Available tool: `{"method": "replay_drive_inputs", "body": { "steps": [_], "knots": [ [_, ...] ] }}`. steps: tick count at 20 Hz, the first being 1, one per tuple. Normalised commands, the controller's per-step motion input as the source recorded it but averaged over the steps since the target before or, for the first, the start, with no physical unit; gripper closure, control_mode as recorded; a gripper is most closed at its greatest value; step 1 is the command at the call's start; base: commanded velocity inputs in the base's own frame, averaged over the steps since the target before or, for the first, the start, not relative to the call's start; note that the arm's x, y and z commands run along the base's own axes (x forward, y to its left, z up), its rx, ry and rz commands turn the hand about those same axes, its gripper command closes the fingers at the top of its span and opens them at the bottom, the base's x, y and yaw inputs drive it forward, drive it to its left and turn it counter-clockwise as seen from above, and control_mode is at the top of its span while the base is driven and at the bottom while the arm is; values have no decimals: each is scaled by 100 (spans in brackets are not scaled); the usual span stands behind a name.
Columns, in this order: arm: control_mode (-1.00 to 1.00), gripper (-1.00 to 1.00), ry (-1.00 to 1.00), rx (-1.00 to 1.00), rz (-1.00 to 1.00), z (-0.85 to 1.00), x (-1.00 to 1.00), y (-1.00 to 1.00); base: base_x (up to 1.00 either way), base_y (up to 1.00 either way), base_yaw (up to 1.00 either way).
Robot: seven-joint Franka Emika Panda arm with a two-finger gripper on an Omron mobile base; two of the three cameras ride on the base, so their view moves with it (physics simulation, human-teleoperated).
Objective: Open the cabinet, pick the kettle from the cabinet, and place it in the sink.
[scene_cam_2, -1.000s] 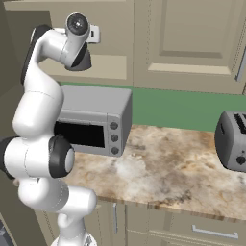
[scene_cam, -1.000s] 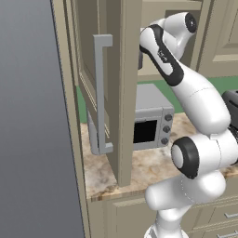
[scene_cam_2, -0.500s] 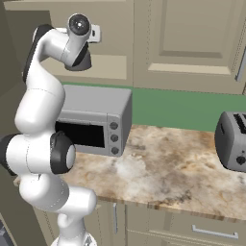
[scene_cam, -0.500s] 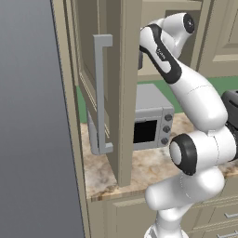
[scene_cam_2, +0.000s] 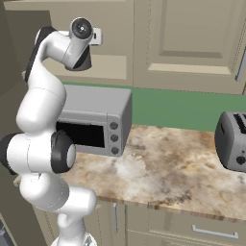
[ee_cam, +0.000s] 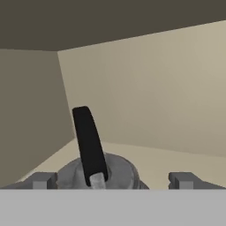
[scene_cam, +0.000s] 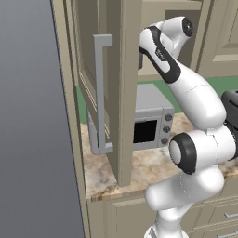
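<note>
You have cabinet (scene_cam: 118,93) door swung open, step one done. Kettle (ee_cam: 99,172) sits on shelf inside cabinet, black handle upright between spread fingers. Gripper (ee_cam: 112,181) released, nothing grasped yet. Left for you: close on handle, lift out, carry to sink.

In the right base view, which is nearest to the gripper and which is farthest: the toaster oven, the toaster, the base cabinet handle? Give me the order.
The gripper is open, up inside the cabinet at upper left.
1. Toaster oven: on the counter, directly below the hand.
2. Base cabinet handle: low, under the counter edge.
3. Toaster: on the counter at the far right edge.
</note>
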Motion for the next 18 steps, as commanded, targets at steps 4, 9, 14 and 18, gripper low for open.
{"method": "replay_drive_inputs", "body": {
  "steps": [4, 9, 14, 18],
  "knots": [
    [-100, -100, -1, 0, 0, -10, 10, 3, 0, 0, 0],
    [-100, -100, -7, 0, 1, -2, 18, 4, 0, 0, 0],
    [-100, -100, -6, 0, 0, 0, 16, 2, 0, 0, 0],
    [-100, -100, 0, 0, 0, -5, 4, 0, 0, 0, 0]
  ]
}}
